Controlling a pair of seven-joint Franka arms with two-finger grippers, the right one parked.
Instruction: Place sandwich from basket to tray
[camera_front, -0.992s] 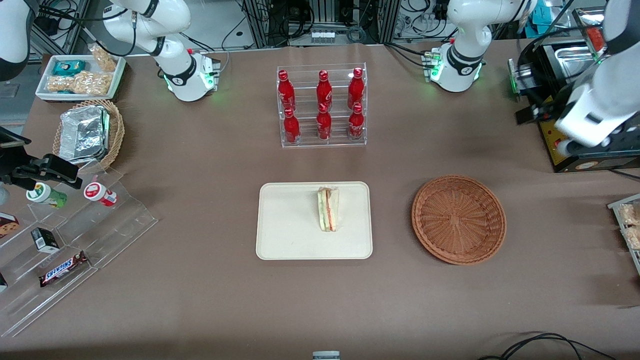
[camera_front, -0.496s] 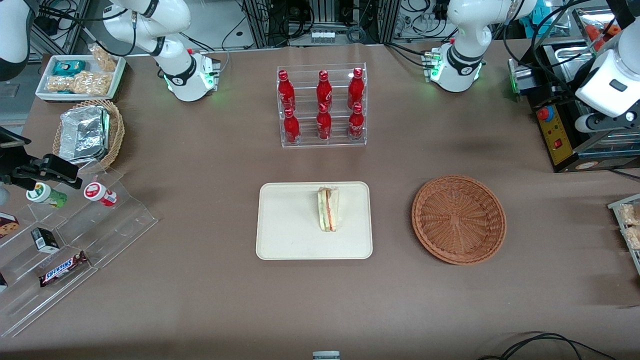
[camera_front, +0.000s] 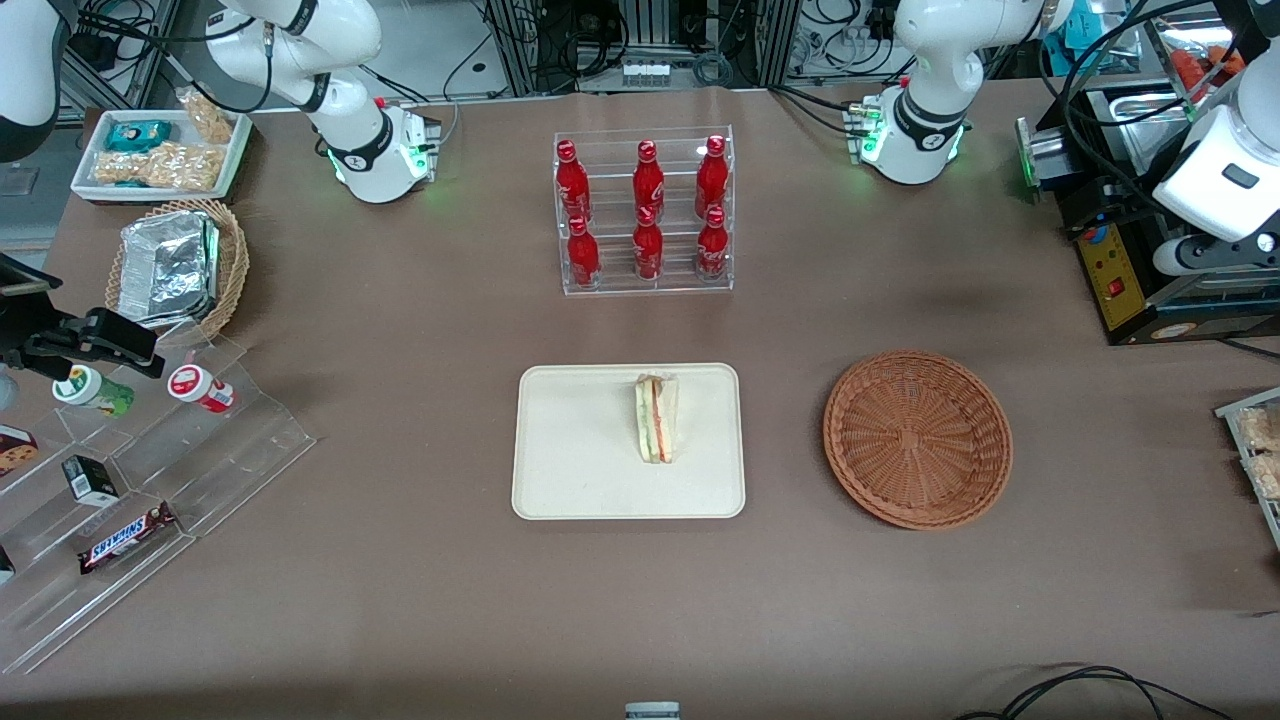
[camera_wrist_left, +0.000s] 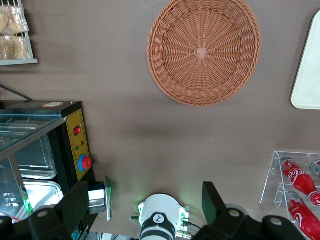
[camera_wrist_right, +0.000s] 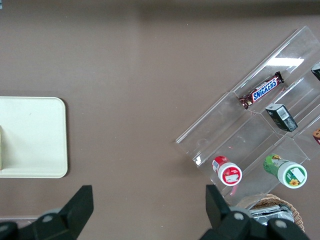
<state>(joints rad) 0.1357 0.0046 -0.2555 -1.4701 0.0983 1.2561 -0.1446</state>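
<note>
The sandwich (camera_front: 657, 418), a white wedge with red and green layers, stands on its edge on the cream tray (camera_front: 570, 470), in the half nearer the basket. The reddish-brown basket (camera_front: 917, 438) sits beside the tray toward the working arm's end, with nothing in it. My left arm (camera_front: 1215, 175) is raised high at that end of the table, above the black machine. In the left wrist view the gripper (camera_wrist_left: 145, 204) is open with nothing between its fingers, looking down on the basket (camera_wrist_left: 204, 50) and a corner of the tray (camera_wrist_left: 310, 75).
A clear rack of red bottles (camera_front: 645, 210) stands farther from the camera than the tray. A black machine with a red button (camera_front: 1110, 270) and a wire rack of snacks (camera_front: 1258, 460) sit at the working arm's end. A stepped clear display (camera_front: 200, 460) is at the parked arm's end.
My left arm has lifted and pulled back from above the machine toward the table's end. The sandwich, tray and basket have not moved.
</note>
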